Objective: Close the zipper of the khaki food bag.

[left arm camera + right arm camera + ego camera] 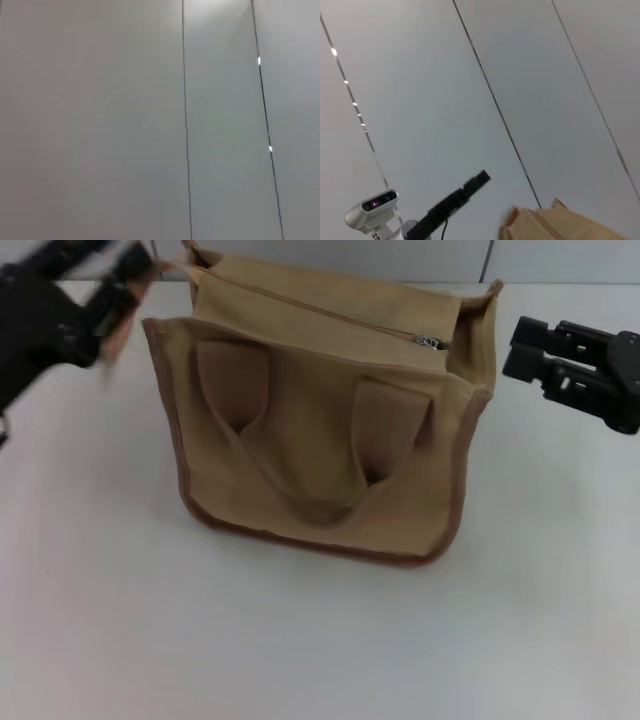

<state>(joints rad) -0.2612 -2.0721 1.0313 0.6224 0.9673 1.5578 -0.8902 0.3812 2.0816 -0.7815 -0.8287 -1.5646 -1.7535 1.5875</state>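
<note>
the khaki food bag stands upright on the white bench, its handle loops hanging down the near face. the zipper runs along the top, with the silver slider near the bag's right end. the left gripper hovers blurred beside the bag's upper left corner; whether its fingers are wide or narrow i cannot tell. the right gripper hangs just right of the bag, fingers narrowly parted, holding nothing.

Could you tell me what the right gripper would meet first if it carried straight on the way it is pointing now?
Probably the khaki food bag: the right gripper points left at the bag's near end, just below the zipper's slider. Nothing lies between them, though depth is hard to judge.
</note>
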